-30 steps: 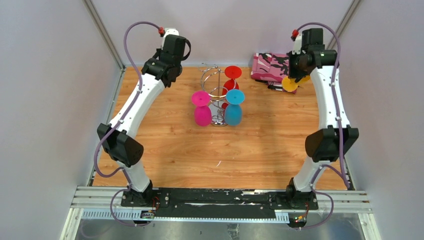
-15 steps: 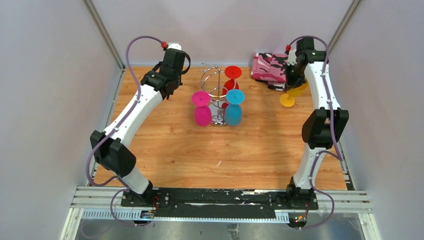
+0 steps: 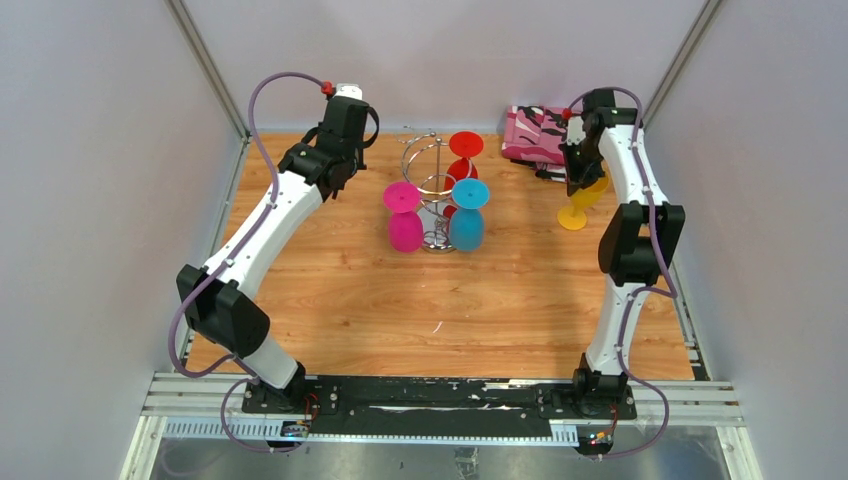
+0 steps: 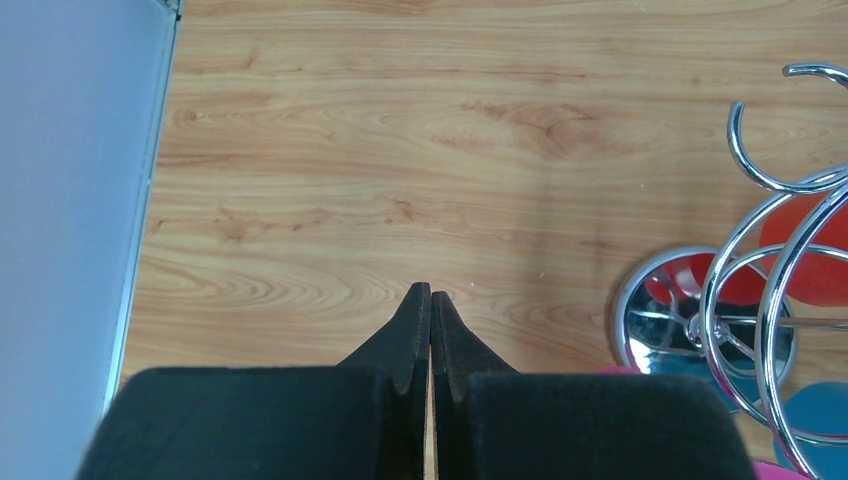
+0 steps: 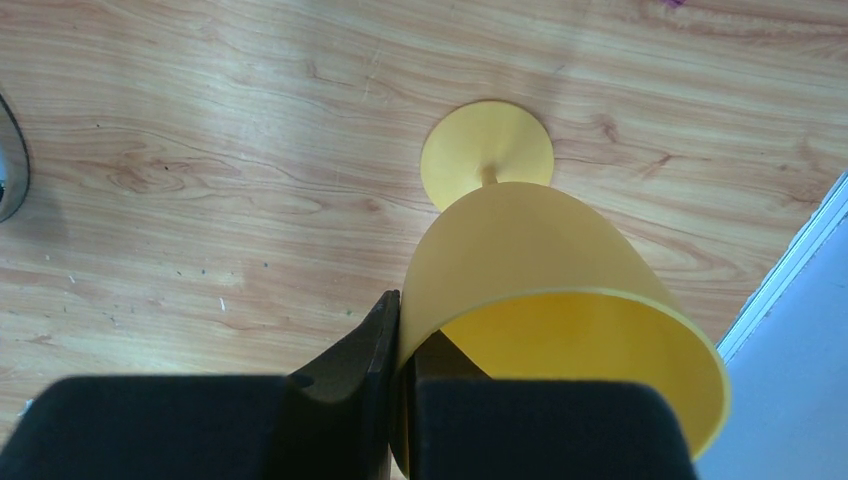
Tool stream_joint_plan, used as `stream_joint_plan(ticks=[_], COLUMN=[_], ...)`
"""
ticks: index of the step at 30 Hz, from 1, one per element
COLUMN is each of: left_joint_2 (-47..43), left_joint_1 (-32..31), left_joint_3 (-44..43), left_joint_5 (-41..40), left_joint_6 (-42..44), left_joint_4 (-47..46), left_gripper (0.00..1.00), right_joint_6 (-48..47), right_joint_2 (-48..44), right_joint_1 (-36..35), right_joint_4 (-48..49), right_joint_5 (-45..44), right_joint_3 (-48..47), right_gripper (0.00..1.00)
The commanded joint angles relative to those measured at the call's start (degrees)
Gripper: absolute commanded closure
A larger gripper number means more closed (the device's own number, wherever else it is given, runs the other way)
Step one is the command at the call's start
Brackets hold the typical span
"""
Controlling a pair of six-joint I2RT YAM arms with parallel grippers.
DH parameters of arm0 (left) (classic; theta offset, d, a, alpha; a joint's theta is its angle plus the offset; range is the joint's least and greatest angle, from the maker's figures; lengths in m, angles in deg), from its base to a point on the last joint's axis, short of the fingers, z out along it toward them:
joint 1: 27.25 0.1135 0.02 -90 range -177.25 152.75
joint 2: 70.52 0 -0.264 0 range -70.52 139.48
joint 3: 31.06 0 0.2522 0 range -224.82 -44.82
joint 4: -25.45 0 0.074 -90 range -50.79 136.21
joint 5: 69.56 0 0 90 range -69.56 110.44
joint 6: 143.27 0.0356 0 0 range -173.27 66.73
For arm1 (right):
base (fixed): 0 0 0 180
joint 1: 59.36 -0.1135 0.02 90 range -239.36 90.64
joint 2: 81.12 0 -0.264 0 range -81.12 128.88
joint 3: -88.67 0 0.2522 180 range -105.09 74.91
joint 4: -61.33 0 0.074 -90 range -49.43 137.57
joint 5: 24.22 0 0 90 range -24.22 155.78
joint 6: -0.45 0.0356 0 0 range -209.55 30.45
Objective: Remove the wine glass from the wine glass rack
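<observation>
The chrome wine glass rack point(image 3: 430, 165) stands at the back middle of the table, with pink point(image 3: 404, 228), blue point(image 3: 467, 226) and red point(image 3: 464, 146) glasses hanging on it. Its mirror base point(image 4: 700, 325) and hooks show in the left wrist view. My right gripper point(image 3: 578, 180) is shut on the rim of a yellow wine glass point(image 5: 540, 270), one finger inside the bowl and one outside. The glass stands upright with its foot point(image 3: 572, 218) on or just above the wood at the back right. My left gripper point(image 4: 431, 300) is shut and empty, above the table left of the rack.
A pink camouflage-patterned cloth bundle point(image 3: 535, 135) lies at the back right, just behind the right gripper. Grey walls close in on both sides; the right wall's edge point(image 5: 800, 270) is close to the yellow glass.
My right arm has lowered the yellow glass from beside the cloth bundle down to the table, turning its foot downward. The left arm has shifted slightly.
</observation>
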Motion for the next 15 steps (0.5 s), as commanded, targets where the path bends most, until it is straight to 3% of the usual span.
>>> stream_joint_plan(ticks=[1,15], left_joint_2=[-1.4,-0.9], left_joint_1=[-0.4,-0.4], left_joint_3=[0.3,0.3], left_joint_5=[0.6,0.8], left_joint_6=[-0.1,0.2], left_joint_4=[-1.3,-1.3], left_gripper=[1.00,1.00], right_joint_6=[-2.9,-2.3], right_joint_2=[0.8,1.5], right_joint_1=[1.0,1.0], right_joint_4=[-3.7,-3.6], right_joint_5=[-2.0,-3.0], right_joint_3=[-1.5,-0.5], right_gripper=[1.00,1.00])
